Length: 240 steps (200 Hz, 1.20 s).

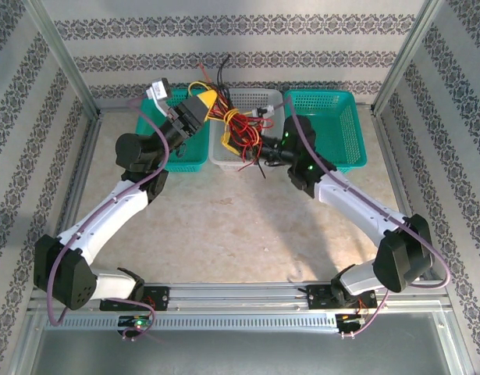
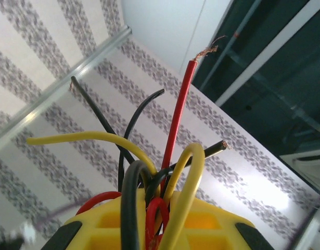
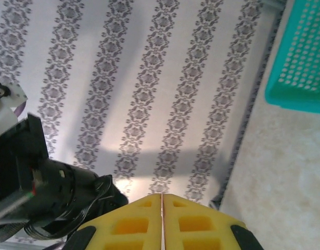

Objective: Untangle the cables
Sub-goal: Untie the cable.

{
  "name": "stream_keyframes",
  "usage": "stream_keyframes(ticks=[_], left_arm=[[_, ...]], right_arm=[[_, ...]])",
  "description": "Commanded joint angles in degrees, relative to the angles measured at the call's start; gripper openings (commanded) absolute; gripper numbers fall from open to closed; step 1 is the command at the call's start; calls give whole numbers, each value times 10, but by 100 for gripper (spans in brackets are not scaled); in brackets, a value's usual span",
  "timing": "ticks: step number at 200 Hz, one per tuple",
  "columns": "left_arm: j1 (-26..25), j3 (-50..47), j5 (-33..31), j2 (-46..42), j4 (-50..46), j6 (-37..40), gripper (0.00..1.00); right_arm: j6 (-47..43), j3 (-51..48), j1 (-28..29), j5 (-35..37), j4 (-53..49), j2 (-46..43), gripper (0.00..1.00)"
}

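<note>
The cables (image 1: 240,129) are a tangle of red, black and yellow wires hanging over the white basket (image 1: 222,156). My left gripper (image 1: 204,101) is raised at the back and is shut on the bundle. In the left wrist view several wire ends fan up out of that gripper (image 2: 157,221), among them a red cable (image 2: 176,125) with a frayed copper tip. My right gripper (image 1: 261,148) reaches in from the right, its jaws at the tangle's lower left. In the right wrist view its yellow jaws (image 3: 162,211) are pressed together with a thin reddish line in the seam.
A teal basket (image 1: 337,129) stands at the back right and another teal basket (image 1: 186,160) at the back left, partly under the left arm. The patterned back wall rises close behind them. The left arm's black wrist (image 3: 45,192) is near the right gripper.
</note>
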Motion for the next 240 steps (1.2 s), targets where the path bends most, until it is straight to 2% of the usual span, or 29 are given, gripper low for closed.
stream_keyframes(ticks=[1,20,42,70,98,127,166,195,216,240], left_arm=[[-8,-17,-146,-37,67,84,0],[-10,-52,-223,-56,39,165,0],[-19,-66,-287,-77,-48,259,0],[-39,-101,-376,-83,-82,310,0],[-57,-123,-410,-95,-123,372,0],[-59,-154,-384,-107,-154,387,0],[-61,-191,-340,-151,-240,373,0],[-61,-195,-227,-191,-274,351,0],[-60,-184,-137,-209,-279,301,0],[-60,-190,-73,-217,-222,222,0]], right_arm=[[69,-96,24,77,117,-33,0],[83,-161,35,113,126,-100,0],[65,-212,41,147,51,-211,0],[46,-223,43,155,-53,-304,0],[30,-199,43,157,-122,-355,0],[-31,-105,30,168,-221,-360,0],[-89,72,-26,148,-291,-283,0],[-121,209,-72,120,-341,-197,0],[-128,300,-108,89,-362,-123,0],[-147,380,-135,80,-385,-48,0]])
